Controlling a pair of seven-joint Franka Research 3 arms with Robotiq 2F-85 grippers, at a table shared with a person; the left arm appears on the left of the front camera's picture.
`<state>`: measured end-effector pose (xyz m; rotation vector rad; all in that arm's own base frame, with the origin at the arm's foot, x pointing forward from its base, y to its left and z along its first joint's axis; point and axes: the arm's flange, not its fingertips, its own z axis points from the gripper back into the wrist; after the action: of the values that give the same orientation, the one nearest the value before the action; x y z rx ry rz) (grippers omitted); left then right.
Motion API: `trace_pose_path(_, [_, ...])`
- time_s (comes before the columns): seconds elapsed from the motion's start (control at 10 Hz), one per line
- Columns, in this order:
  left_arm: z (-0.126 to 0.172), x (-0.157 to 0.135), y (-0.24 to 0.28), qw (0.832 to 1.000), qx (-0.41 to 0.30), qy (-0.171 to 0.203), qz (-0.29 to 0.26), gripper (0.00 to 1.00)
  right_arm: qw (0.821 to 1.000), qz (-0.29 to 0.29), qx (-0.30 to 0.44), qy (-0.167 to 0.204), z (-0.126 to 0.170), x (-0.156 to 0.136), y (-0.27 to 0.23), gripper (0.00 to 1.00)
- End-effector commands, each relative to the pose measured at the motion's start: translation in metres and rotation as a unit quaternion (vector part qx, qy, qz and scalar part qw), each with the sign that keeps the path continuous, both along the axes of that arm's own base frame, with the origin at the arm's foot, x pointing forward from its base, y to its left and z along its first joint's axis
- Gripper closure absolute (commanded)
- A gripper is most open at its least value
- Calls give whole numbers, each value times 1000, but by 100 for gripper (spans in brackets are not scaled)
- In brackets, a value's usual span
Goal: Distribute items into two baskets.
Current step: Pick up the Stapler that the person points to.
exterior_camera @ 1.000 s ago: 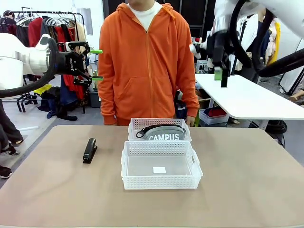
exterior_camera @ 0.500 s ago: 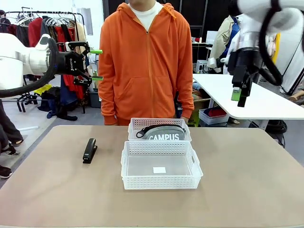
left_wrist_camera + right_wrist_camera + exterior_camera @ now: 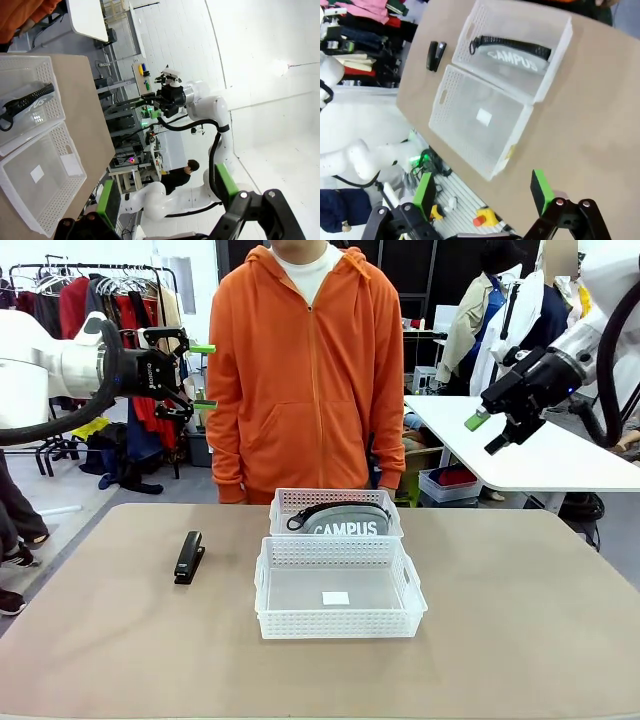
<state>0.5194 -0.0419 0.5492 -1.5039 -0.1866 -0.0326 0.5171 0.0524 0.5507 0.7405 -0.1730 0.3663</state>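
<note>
The grey CAMPUS pouch (image 3: pixel 345 522) with its black strap lies in the far basket (image 3: pixel 335 500). Touching it in front, the near basket (image 3: pixel 338 623) holds only a white sticker on its floor. The black stapler (image 3: pixel 188 557) lies on the table left of the baskets. My left gripper (image 3: pixel 203 375) hangs open high at the left, well above the table. At the upper right my right gripper (image 3: pixel 487 433) is open and tilted. The right wrist view looks down past that open gripper (image 3: pixel 482 192) on the pouch (image 3: pixel 515 55), the empty basket (image 3: pixel 470 132) and the stapler (image 3: pixel 435 55). The left gripper (image 3: pixel 167 195) points sideways past both baskets (image 3: pixel 60 200).
A person in an orange hoodie (image 3: pixel 305 370) stands at the table's far edge behind the baskets. A white table (image 3: pixel 530 455) stands at the back right and a clothes rack (image 3: pixel 60 290) at the back left. Bare brown tabletop (image 3: pixel 520 620) surrounds the baskets.
My right arm has moved only a little, and its gripper has turned from pointing down to tilted. The left arm, baskets, pouch and stapler have not moved.
</note>
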Motion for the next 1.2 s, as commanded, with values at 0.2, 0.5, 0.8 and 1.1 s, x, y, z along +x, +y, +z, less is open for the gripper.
trace_pose_path(0.2, [2,0,1,1000,-1,-1,0,0,1000,9,-9,29,6,-5,-1,0])
trace_pose_path(0.5, [2,0,1,1000,-1,-1,0,0,991,-10,118,54,-13,21,5,0])
trace_pose_path(0.8, [2,0,1,1000,-1,-1,0,0,936,-85,321,116,-16,56,3,0])
trace_pose_path(1.1, [2,0,1,1000,-1,-1,0,0,915,-103,370,125,-18,63,8,0])
